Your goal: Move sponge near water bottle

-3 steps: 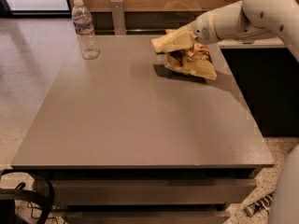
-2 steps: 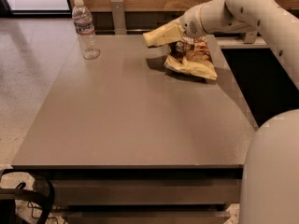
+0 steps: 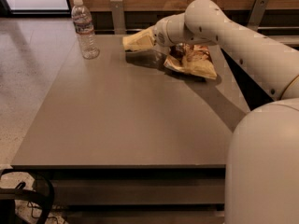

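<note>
Mostly hidden by pale yellow fingers, the sponge (image 3: 133, 42) hangs just above the grey table (image 3: 117, 120), clenched in the gripper (image 3: 147, 38) near the far edge, between the water bottle (image 3: 85, 29) and a crinkly chip bag (image 3: 192, 59). The clear, ribbed, white-capped bottle carries a thin label band with a red marking; its writing cannot be read.

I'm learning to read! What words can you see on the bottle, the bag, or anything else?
On the bottle: a red marking, too blurred to read.
On the bag: print too blurred to read.
On the sponge, held by the tool above the table between bag and bottle: nothing.
</note>
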`<state>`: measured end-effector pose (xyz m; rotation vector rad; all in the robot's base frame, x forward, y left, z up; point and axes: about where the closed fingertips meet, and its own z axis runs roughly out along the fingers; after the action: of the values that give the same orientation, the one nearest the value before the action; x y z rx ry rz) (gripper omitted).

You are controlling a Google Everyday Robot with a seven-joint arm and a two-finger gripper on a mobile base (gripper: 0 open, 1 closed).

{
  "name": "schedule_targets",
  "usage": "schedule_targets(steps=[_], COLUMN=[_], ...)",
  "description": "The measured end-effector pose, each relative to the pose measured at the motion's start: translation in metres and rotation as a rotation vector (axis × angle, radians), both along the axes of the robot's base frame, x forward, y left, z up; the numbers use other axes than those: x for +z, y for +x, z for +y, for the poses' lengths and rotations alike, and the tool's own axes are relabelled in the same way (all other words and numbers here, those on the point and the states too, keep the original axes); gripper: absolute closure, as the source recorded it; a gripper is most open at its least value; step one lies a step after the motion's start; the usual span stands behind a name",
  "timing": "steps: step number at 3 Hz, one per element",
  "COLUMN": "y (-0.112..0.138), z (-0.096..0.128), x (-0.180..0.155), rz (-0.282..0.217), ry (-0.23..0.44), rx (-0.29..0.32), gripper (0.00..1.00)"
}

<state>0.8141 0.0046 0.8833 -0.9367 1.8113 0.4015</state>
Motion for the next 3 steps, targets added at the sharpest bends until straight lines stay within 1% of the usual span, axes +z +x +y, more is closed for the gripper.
schedule_targets(steps=[1, 2, 3], y=[0.0060, 0.0046, 0.0044], z=[0.0008, 0.0039, 0.0061], x=[-0.0005, -0.0024, -0.0038], rz=[-0.018, -0.011, -0.009], ry=[0.009, 0.007, 0.007], rx=[-0.021, -0.012, -0.009], gripper=[1.00, 0.82, 0.59])
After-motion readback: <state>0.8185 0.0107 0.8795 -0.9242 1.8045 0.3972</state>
